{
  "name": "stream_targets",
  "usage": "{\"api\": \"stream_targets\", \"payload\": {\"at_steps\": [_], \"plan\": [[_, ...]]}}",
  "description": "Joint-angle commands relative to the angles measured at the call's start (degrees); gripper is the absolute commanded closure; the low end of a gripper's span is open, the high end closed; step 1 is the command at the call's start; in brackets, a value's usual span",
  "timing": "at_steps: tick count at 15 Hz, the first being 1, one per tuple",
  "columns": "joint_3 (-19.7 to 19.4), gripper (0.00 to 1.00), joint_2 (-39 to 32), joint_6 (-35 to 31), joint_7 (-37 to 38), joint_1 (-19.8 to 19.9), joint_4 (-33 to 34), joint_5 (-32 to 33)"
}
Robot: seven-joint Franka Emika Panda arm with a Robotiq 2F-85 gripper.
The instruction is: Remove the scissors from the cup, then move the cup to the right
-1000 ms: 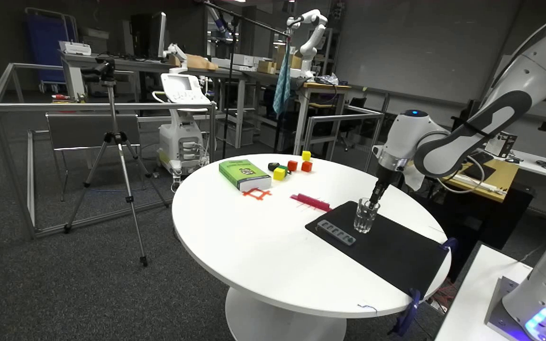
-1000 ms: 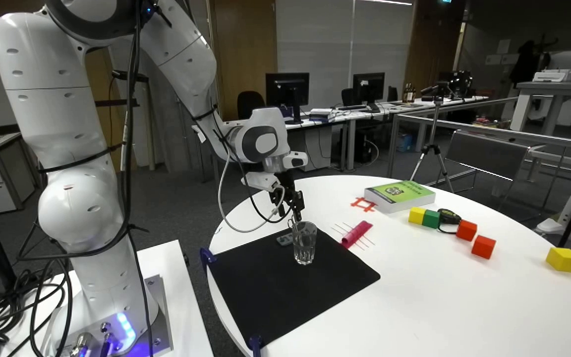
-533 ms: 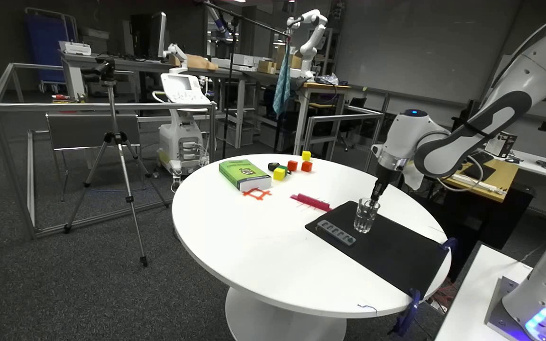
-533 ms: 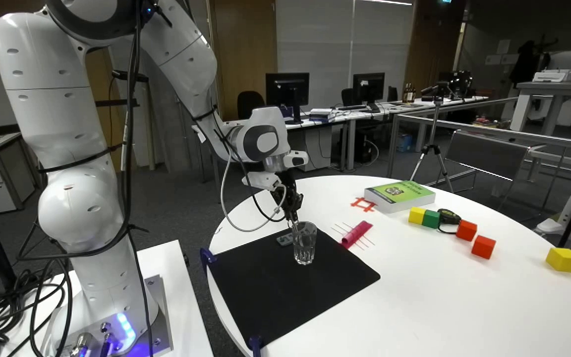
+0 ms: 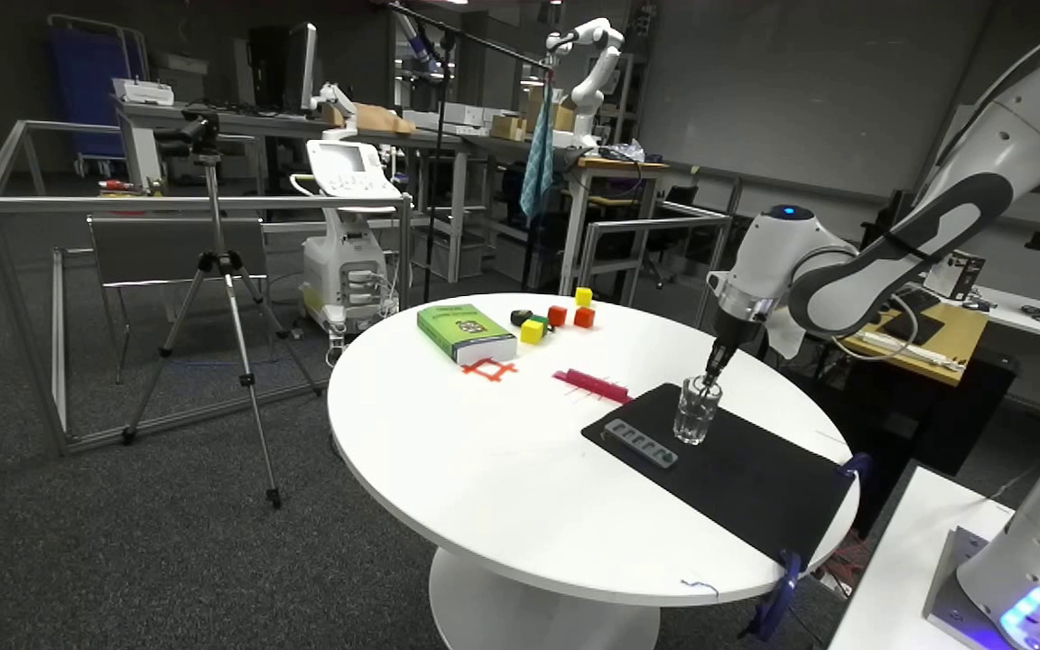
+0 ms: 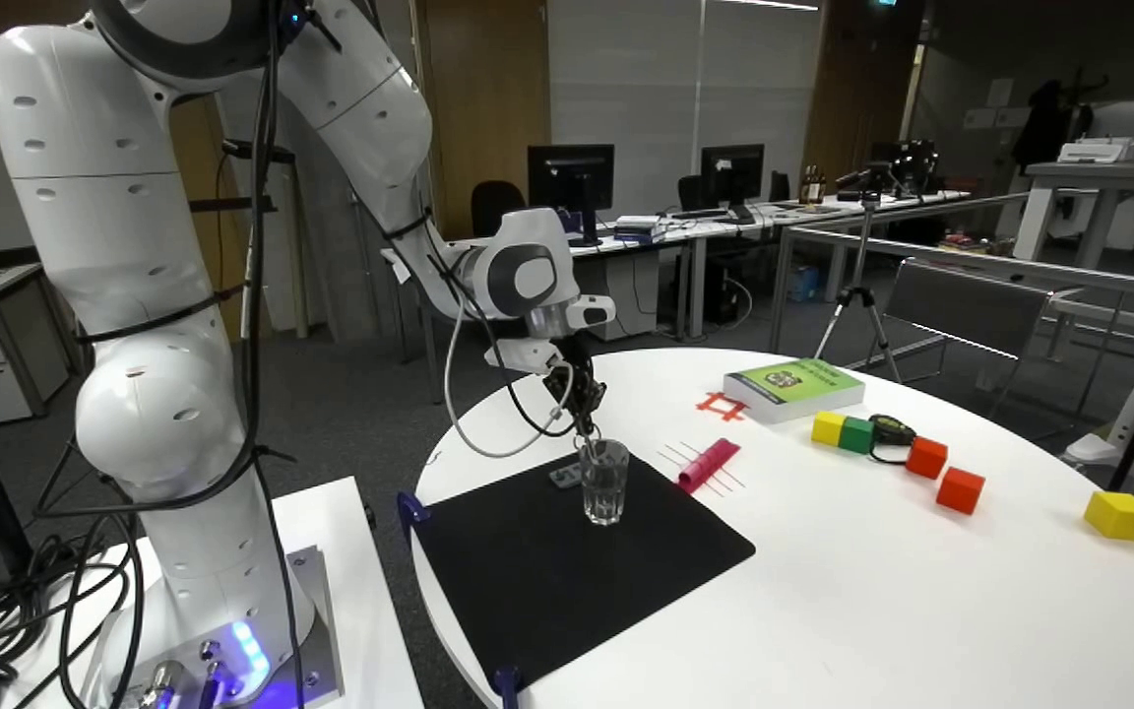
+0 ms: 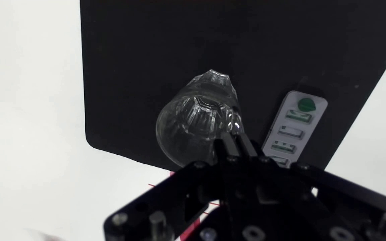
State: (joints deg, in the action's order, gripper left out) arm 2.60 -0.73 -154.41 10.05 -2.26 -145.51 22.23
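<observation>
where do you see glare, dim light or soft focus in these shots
Wrist view: bright glints on the clear cup; the dark jaws, close to the lens, look slightly soft; the white table shows little detail. In both exterior views: the background is dim, while the blue base light glows brightly.

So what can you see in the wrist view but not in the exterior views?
Only the wrist view: a look down through the open top of the clear, faceted tumbler to its base. Only the exterior views, both: the thick green-covered book, small yellow cubes and the white robot arm. All share: that tumbler, the rectangular black mat, the long grey bar and the black tool.
</observation>
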Motion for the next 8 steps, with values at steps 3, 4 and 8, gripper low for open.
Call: {"api": "stream_targets", "payload": {"at_steps": [3, 4, 8], "plan": [[-0.2, 0.99, 2.3, 0.7, 1.5, -0.1, 0.4, 0.7], [-0.1, 0.99, 3.0, 1.2, 1.6, -0.1, 0.4, 0.6], [0.2, 0.99, 5.3, 2.1, 1.6, 0.1, 0.7, 0.0]]}}
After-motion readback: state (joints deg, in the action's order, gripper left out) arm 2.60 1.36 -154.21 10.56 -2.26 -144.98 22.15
